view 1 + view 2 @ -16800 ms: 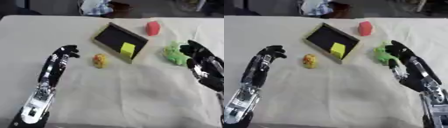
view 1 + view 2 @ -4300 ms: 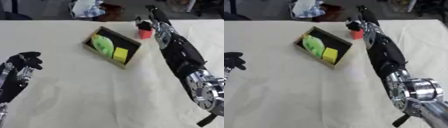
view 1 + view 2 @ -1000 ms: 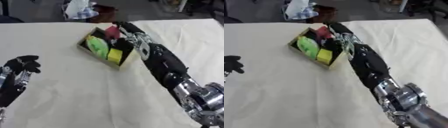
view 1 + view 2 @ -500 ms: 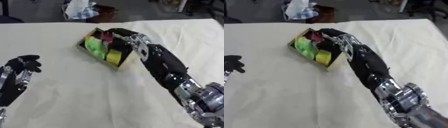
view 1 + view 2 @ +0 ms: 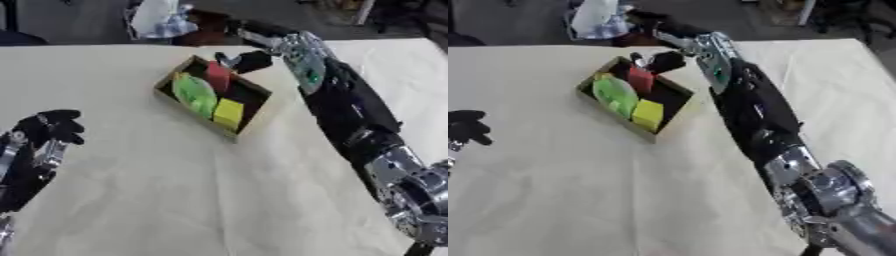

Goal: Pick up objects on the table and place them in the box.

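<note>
Right hand (image 5: 249, 61) fingers open, empty, above box (image 5: 255, 114) holding red block (image 5: 218, 77). Left hand (image 5: 48, 131) fingers curled, idle above tabletop (image 5: 175, 190).

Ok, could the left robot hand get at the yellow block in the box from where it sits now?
Probably yes. The box is open-topped, the yellow block sits at its near end, and bare table lies between it and the left robot hand. The right robot hand hovers over the far end, so mind that arm.

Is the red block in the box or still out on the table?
In the box: the red block sits inside its walls beside the green and yellow pieces.
</note>
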Available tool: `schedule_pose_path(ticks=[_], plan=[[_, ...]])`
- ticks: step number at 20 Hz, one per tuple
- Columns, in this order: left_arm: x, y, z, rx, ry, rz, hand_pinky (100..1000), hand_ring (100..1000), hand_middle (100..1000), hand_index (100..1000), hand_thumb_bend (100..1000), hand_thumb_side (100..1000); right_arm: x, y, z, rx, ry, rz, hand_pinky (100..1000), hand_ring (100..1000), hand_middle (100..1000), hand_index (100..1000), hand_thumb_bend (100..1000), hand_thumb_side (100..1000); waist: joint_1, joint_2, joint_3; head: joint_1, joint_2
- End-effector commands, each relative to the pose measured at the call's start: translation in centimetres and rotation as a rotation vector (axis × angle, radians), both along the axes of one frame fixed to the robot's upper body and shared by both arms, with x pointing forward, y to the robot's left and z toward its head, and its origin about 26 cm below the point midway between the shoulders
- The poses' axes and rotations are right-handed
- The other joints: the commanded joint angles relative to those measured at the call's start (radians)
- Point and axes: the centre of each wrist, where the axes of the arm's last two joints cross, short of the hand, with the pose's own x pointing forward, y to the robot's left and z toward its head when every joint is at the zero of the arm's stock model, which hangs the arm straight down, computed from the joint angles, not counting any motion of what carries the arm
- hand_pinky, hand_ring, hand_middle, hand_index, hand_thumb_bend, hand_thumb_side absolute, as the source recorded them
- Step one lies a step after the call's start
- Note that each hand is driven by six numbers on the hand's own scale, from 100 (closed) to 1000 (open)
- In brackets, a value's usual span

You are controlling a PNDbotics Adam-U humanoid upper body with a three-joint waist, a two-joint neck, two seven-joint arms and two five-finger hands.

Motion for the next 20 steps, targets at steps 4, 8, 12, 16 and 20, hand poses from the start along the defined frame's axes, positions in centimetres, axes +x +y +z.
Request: schedule_pose_path(ticks=[4, 8, 12, 16, 20], plan=[[0.0, 0.5, 0.4, 0.0, -0.017, 0.021, 791, 558, 568, 774, 100, 755, -1.9, -3.4, 5.2, 0.127, -0.214, 0.017, 927, 878, 929, 1000, 100, 355, -0.014, -0.031, -0.014, 0.018, 0.004], [0.0, 0.6, 0.3, -0.007, -0.018, 0.033, 791, 559, 568, 773, 100, 756, -3.5, -5.2, 5.0, 0.231, -0.297, 0.014, 917, 838, 895, 1000, 100, 342, -0.016, -0.029, -0.027, 0.036, 0.011], [0.0, 0.8, 0.1, -0.018, -0.014, 0.051, 789, 560, 569, 771, 100, 763, -5.1, -6.5, 3.5, 0.332, -0.348, 0.014, 905, 792, 851, 1000, 100, 431, -0.017, -0.026, -0.042, 0.058, 0.018], [0.0, 0.9, -0.1, -0.036, -0.015, 0.069, 787, 561, 572, 770, 100, 761, -6.6, -6.3, 1.2, 0.457, -0.355, 0.009, 903, 756, 815, 1000, 100, 504, -0.016, -0.022, -0.056, 0.077, 0.02], [-0.1, 0.9, -0.3, -0.073, -0.024, 0.085, 790, 566, 579, 771, 100, 761, -8.0, -5.0, -2.1, 0.608, -0.317, 0.003, 907, 738, 801, 989, 100, 523, -0.01, -0.017, -0.076, 0.1, 0.027]])
